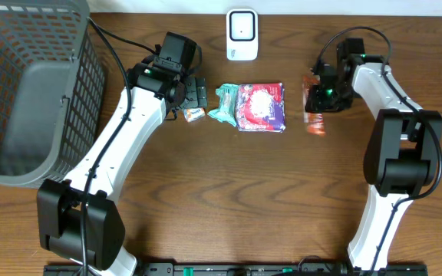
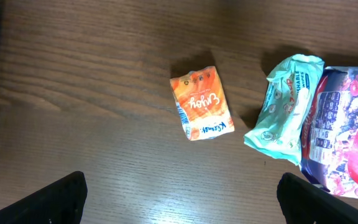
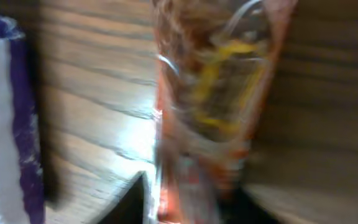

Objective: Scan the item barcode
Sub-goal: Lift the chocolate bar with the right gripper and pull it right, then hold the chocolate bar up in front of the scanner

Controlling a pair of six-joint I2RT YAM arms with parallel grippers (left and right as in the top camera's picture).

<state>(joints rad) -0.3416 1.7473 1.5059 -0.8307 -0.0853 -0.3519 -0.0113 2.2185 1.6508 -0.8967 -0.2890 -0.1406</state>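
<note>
Item: orange-red packet (image 1: 315, 124), right of centre on the worktop (image 1: 229, 192), long axis running top to bottom of the overhead frame. The right gripper (image 1: 315, 98) sits over its upper end. The right wrist view is blurred, with the jaws narrow and close on either side of the packet; I cannot tell whether they actually pinch it.

The scanner (image 1: 242, 34) stands at upper centre, up and to the left of that gripper, so I judge the right arm the nearer carrier.

The left gripper (image 2: 185, 202) is wide and holds nothing, hovering just below a small orange packet (image 2: 201, 104) in its wrist view.
</note>
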